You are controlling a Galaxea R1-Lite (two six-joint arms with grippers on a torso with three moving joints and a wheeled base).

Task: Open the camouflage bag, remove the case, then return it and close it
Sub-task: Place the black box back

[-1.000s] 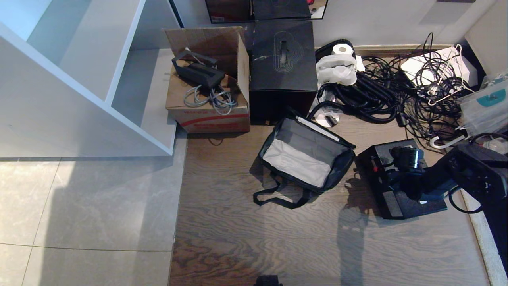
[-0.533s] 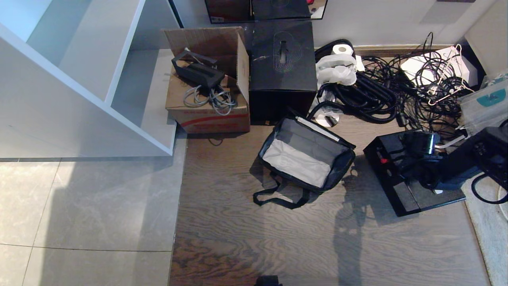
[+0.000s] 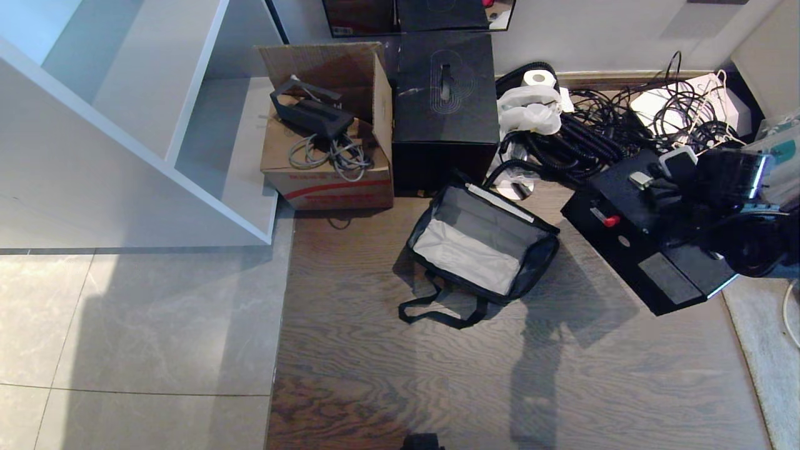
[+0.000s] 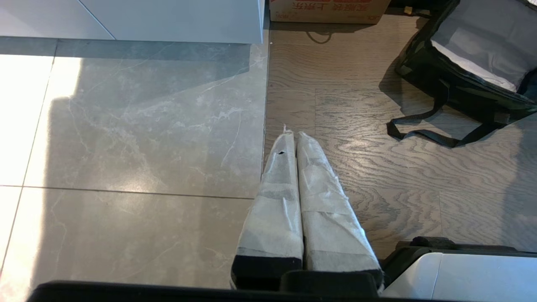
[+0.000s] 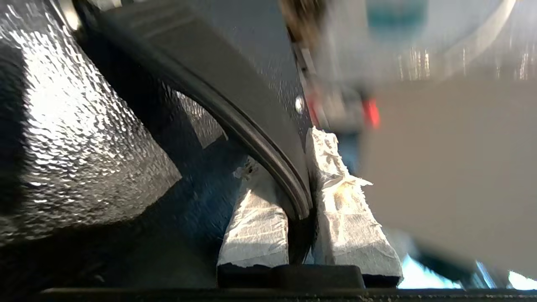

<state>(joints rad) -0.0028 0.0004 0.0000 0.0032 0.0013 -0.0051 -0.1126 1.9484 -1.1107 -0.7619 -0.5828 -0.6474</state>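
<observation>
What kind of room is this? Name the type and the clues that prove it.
Probably a storage corner or workroom of an indoor space. Clues: a heap of tangled black cables lying on the wood floor against the wall, a worn cardboard box holding loose gear, and an open white shelving unit.

The floor holds one camouflage bag [image 3: 484,253], lying open at the centre, and my right gripper holds one flat black case [image 3: 650,250] above the floor to its right, with a single red latch [image 3: 610,220] showing on it. Along the far wall stand one cardboard box [image 3: 328,153] and, just to its right, one black cube box [image 3: 445,106], while one roll of tissue [image 3: 539,78] sits farther right beside one tangle of black cables [image 3: 625,137]. Two grippers are counted, the left gripper [image 4: 293,138] and the right gripper [image 5: 293,167], each with two white-wrapped fingers [image 4: 272,209].
</observation>
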